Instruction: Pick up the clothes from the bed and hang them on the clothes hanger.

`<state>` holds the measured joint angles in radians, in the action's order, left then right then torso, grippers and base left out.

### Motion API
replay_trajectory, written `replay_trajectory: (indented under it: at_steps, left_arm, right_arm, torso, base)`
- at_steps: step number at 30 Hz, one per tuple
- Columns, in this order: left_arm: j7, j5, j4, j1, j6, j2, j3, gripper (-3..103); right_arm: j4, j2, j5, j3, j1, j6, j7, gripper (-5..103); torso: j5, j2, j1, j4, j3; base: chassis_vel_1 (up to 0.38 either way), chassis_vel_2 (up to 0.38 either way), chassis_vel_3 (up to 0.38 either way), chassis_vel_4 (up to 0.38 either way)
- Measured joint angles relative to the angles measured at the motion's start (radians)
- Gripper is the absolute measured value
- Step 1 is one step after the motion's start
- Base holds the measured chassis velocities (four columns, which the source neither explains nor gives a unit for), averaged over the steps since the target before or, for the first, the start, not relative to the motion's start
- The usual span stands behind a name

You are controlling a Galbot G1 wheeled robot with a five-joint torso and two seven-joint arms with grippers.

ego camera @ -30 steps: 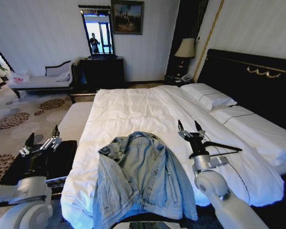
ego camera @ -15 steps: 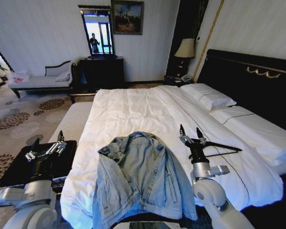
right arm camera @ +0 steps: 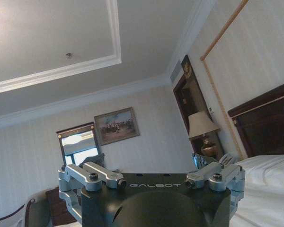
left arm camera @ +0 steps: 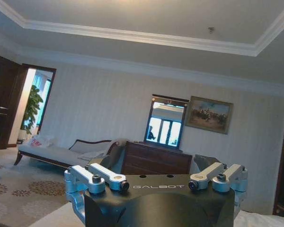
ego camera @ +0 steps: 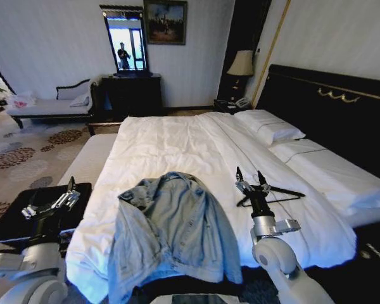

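Observation:
A pale blue denim jacket (ego camera: 171, 231) lies spread on the near end of the bed (ego camera: 177, 142), its hem hanging over the near edge. The black clothes hanger (ego camera: 280, 194) lies flat on the white duvet to the jacket's right. My right gripper (ego camera: 252, 182) stands open and pointing up just in front of the hanger, right of the jacket and apart from both. Off the bed's left side, my left gripper (ego camera: 49, 201) is raised and open over a black tray, holding nothing. Both wrist views look up at the room past open fingers (left arm camera: 106, 176) (right arm camera: 213, 177).
A pale padded bench (ego camera: 88, 161) runs along the bed's left side, with a black tray (ego camera: 25, 212) near my left arm. White pillows (ego camera: 269, 130) rest against the black headboard (ego camera: 329, 114). A dark dresser (ego camera: 130, 95), mirror, chaise and bedside lamp (ego camera: 240, 64) stand at the far wall.
The whole picture has shifted left, so the camera has moved. My left gripper has dropped lower and tilted over the tray. The right gripper has stayed beside the hanger.

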<state>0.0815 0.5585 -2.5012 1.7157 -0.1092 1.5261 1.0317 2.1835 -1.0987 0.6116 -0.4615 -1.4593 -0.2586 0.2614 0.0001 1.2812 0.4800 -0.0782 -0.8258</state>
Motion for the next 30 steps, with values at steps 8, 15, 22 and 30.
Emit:
replay_trajectory:
  at_steps: [8, 15, 22, 30]
  left_arm:
    - [-0.001, -0.009, 0.000, 0.004, 0.000, 0.000, -0.010, 100]
    - [-0.003, -0.024, 0.001, -0.004, 0.002, -0.004, -0.024, 100]
    - [-0.005, -0.037, 0.001, -0.014, 0.010, -0.007, -0.039, 100]
    - [-0.007, -0.066, 0.025, -0.031, 0.028, 0.000, -0.070, 100]
  right_arm:
    - [-0.017, 0.004, 0.028, 0.002, 0.011, 0.001, 0.000, 100]
    - [-0.046, 0.001, 0.033, 0.004, 0.025, 0.002, -0.001, 100]
    - [-0.067, -0.002, 0.033, 0.010, 0.034, 0.001, -0.001, 100]
    - [-0.079, -0.003, 0.016, 0.027, 0.048, -0.021, -0.005, 100]
  torso:
    - [-0.0002, 0.001, -0.001, 0.0004, 0.000]
    - [0.0001, 0.000, 0.000, 0.0001, 0.000]
    - [0.0003, 0.000, 0.001, 0.0001, 0.000]
    - [0.0004, 0.000, 0.000, 0.0001, 0.000]
  base:
    - [-0.156, -0.353, 0.145, 0.355]
    - [-0.351, -0.347, 0.342, 0.328]
    - [-0.398, -0.356, 0.389, 0.368]
    - [-0.293, -0.302, 0.275, 0.294]
